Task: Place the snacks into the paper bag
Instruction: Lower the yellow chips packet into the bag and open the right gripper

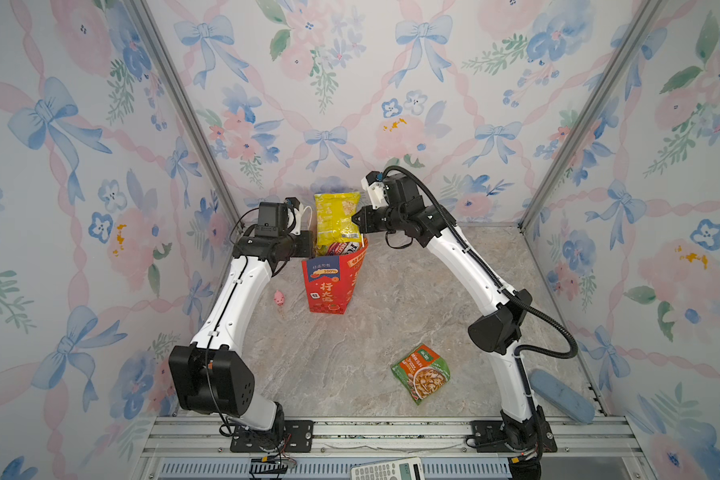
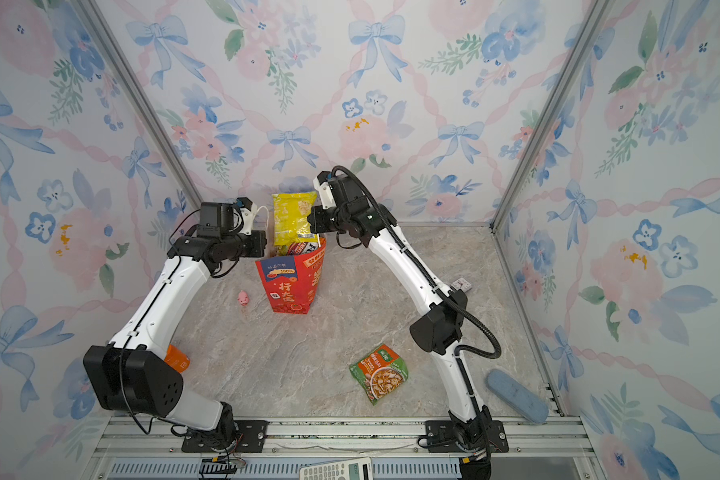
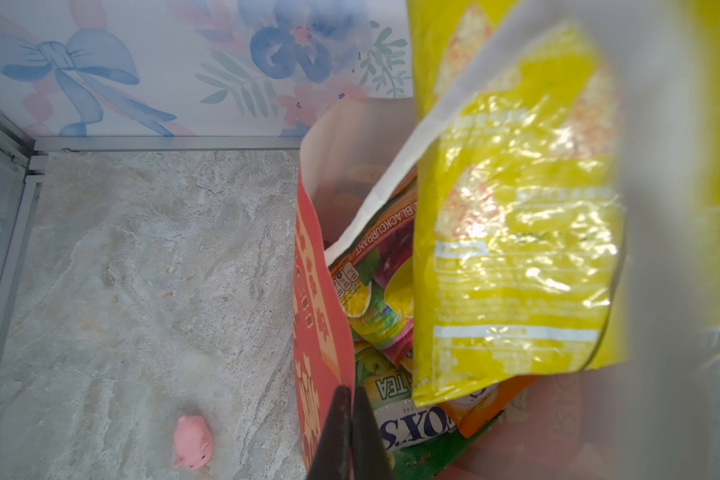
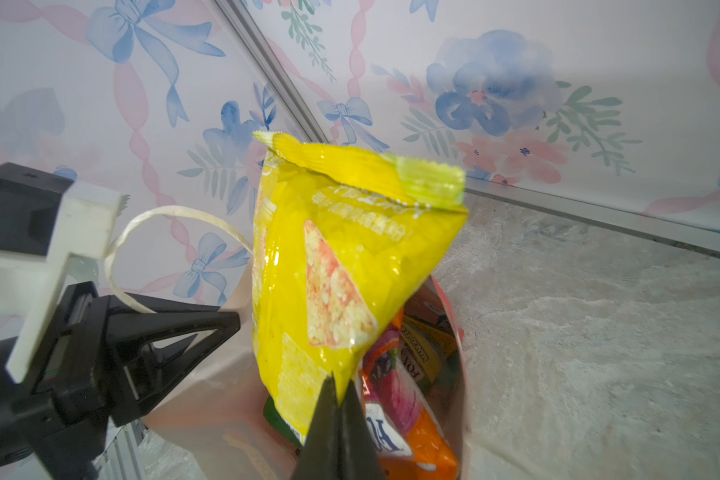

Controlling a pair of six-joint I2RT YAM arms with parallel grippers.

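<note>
Stock on worktop (image 1: 350, 365), loading under way.

Item one: yellow packet (image 1: 335, 218), in the mouth of the paper bag (image 1: 329, 286), which stands upright at 12 o'clock. Long axis near vertical, with the crimped seal up and the lower end down among the FOX'S packets (image 3: 391, 291) we see inside. Most of its length shows above the rim. Grip: right hand (image 4: 339, 384) clenched on its right side edge; left hand (image 3: 345, 392) clenched on the bag's red side wall at the rim.

Item two: green-orange packet (image 1: 420, 372), flat and face up, at 5 o'clock from the bag, well apart.

Item three: orange packet (image 2: 176, 360), at 8 o'clock, half hidden behind the left arm.

Not ours: pink toy pig (image 1: 278, 297), near the bag's base at 9 o'clock.

Hazards, as we judge them: the bag looks nearly full, so the yellow packet may not sink. If let go now, it could topple over the rim. If pressed hard, it could buckle the paper wall, or tip the tall bag should the left pinch slip.
</note>
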